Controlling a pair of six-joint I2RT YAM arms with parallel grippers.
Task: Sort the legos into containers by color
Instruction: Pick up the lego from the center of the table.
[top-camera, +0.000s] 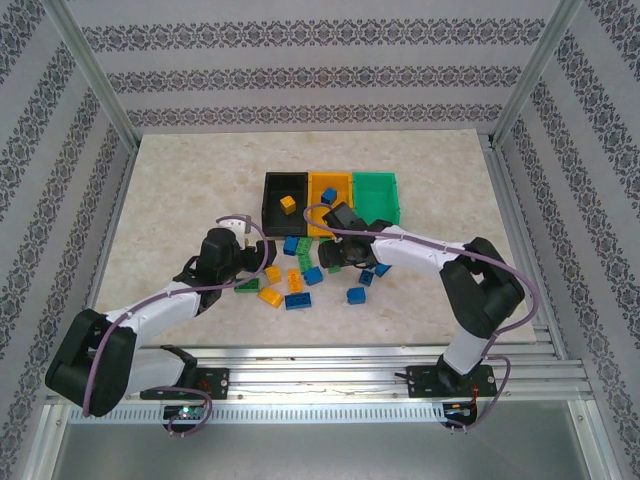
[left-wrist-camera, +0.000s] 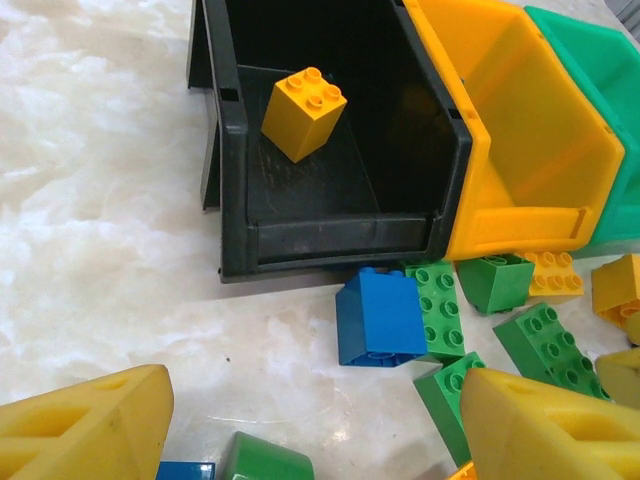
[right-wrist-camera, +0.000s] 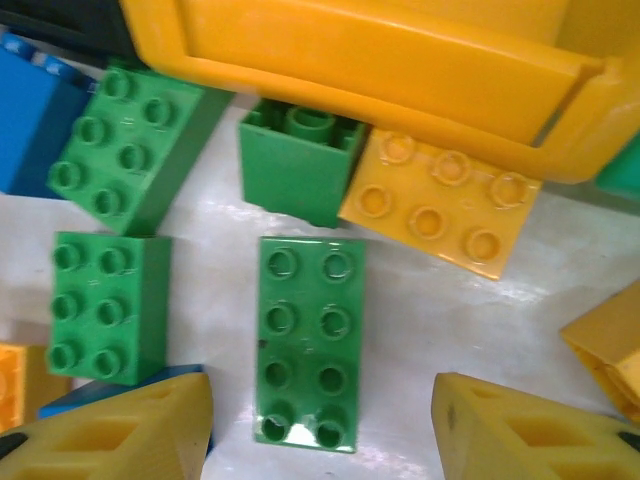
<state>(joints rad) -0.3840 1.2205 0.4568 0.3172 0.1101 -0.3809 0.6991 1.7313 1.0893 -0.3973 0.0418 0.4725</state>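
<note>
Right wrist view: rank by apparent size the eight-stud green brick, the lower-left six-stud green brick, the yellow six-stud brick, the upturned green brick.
1. eight-stud green brick, largest.
2. lower-left six-stud green brick and yellow six-stud brick: look alike, unranked.
3. upturned green brick, smallest.

Bright, even overhead lighting with soft shadows; faint sheen on the counter (left-wrist-camera: 90, 230), glints on the long green lego (right-wrist-camera: 308, 340) at lower centre, right wrist view softly blurred.
</note>
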